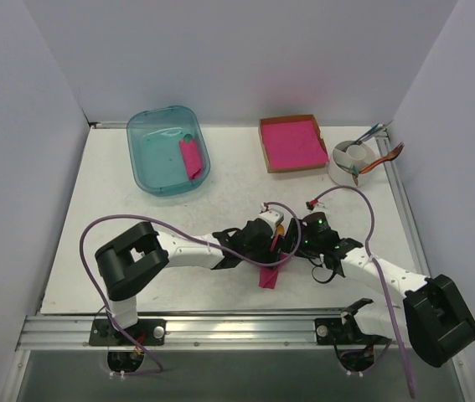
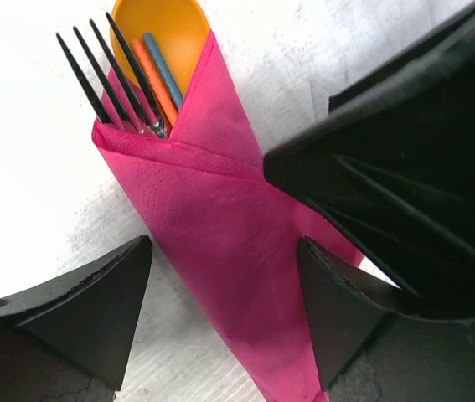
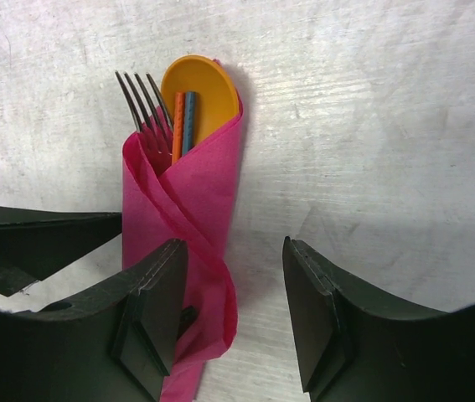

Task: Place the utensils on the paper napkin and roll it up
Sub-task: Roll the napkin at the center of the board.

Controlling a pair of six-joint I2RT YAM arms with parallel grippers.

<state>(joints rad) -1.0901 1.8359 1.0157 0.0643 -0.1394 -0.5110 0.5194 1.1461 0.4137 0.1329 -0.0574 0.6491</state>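
The magenta paper napkin (image 2: 220, 226) lies on the table, rolled into a narrow bundle around the utensils. Out of its top end stick the fork's tines (image 2: 107, 71) and the orange spoon's bowl (image 2: 157, 29). My left gripper (image 2: 224, 289) is open and straddles the roll's lower half, with bare table showing beside its left finger (image 2: 95, 310). In the right wrist view the napkin (image 3: 187, 209), fork (image 3: 141, 100) and spoon (image 3: 203, 96) show again. My right gripper (image 3: 233, 301) is open; its left finger (image 3: 149, 310) covers the roll's lower part. From above, only the roll's tail (image 1: 268, 276) shows below the two wrists.
A teal bin (image 1: 149, 159) at the back left holds a pink roll (image 1: 191, 159). A cardboard box of pink sheets (image 1: 292, 142) and a round holder with teal-handled cutlery (image 1: 356, 155) stand at the back right. The left gripper's finger (image 3: 36, 243) sits close beside my right gripper.
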